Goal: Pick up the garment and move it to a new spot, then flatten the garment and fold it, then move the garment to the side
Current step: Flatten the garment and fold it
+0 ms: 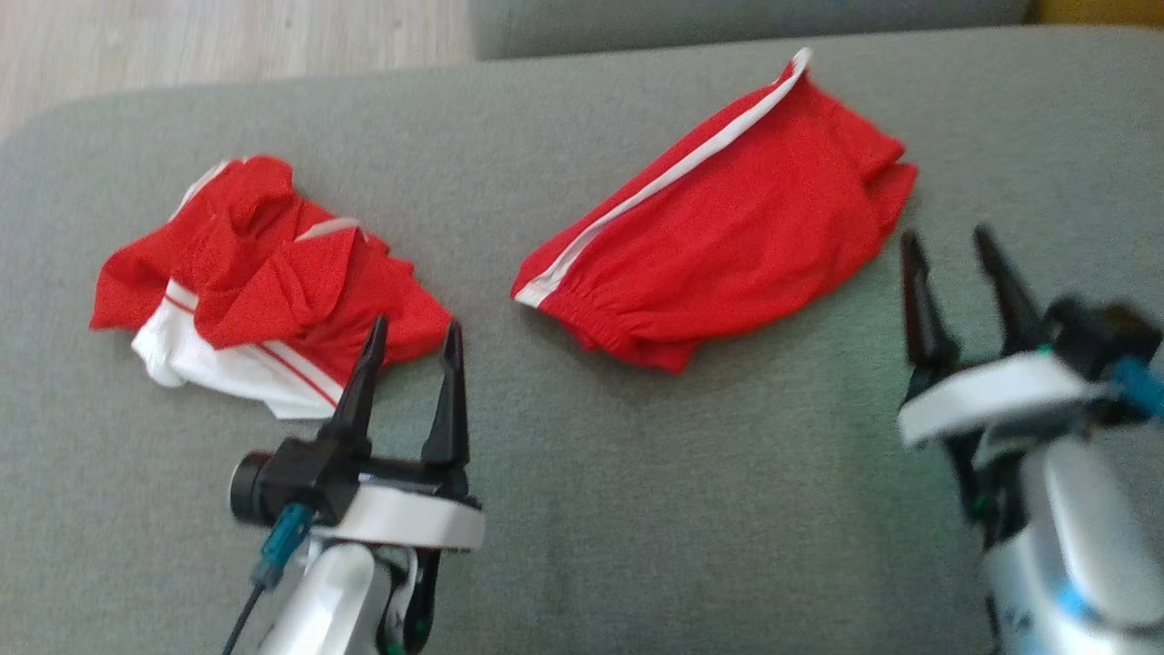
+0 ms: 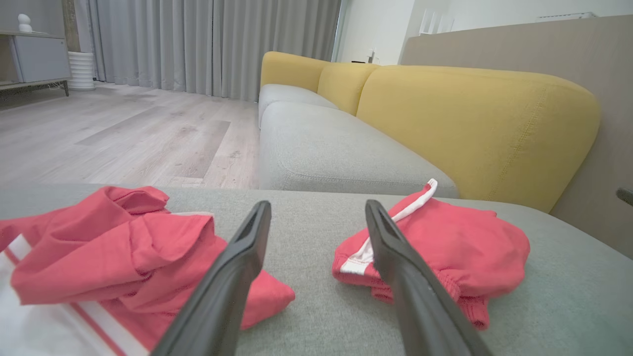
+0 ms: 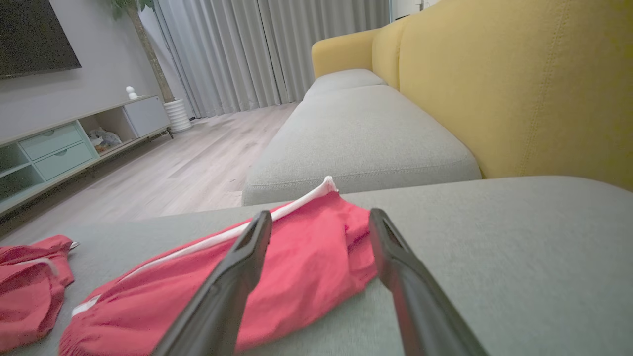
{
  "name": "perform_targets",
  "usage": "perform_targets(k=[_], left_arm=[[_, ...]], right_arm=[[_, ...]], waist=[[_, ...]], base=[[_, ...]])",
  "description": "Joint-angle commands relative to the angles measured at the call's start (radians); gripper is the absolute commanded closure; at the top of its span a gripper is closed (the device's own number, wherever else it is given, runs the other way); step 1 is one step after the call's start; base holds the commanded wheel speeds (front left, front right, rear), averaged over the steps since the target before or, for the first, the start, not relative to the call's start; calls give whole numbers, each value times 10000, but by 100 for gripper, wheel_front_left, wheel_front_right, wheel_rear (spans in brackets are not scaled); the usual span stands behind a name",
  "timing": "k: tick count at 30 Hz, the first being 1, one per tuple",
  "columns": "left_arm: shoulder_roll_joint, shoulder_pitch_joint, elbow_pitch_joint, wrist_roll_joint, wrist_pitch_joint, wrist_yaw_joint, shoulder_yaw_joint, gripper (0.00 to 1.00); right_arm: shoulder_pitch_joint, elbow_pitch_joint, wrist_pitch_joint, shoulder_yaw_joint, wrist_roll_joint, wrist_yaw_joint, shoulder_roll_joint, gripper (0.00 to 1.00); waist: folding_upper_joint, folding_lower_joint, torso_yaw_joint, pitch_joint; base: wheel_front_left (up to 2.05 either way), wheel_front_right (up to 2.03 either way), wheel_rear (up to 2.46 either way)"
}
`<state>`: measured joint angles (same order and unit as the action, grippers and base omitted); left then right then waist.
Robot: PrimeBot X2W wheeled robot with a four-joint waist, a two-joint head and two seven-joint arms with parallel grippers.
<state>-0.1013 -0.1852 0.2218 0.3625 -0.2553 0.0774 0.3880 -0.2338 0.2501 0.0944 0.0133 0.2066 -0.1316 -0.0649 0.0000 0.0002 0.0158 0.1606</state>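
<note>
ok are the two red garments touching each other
No, a strip of bare grey cushion shows between the crumpled garment and the striped shorts in the head view.

A grey upholstered sofa cushion (image 1: 637, 509) spans the frame, bearing a crumpled red and white garment (image 1: 264, 282) at the centre left and, well apart from it, a flattened pair of red shorts (image 1: 727, 246) with a white side stripe at the upper right.
</note>
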Motion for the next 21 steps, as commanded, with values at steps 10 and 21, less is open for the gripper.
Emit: perform_targets(k=[10,21], left_arm=[[372,-1400,-174,-442,-64,-459,-232,0],[500,-1891,-123,-420,-64,-564,138,0]], right_arm=[[-3883,2145,-2477,-1572,-528,9,-746,0],[-6038,5703,-3322,-2861,-1927,9,-1612,0]], waist=[[0,-2,1089,1691],[0,-2,1835,2399]], base=[[0,0,0],[0,0,0]])
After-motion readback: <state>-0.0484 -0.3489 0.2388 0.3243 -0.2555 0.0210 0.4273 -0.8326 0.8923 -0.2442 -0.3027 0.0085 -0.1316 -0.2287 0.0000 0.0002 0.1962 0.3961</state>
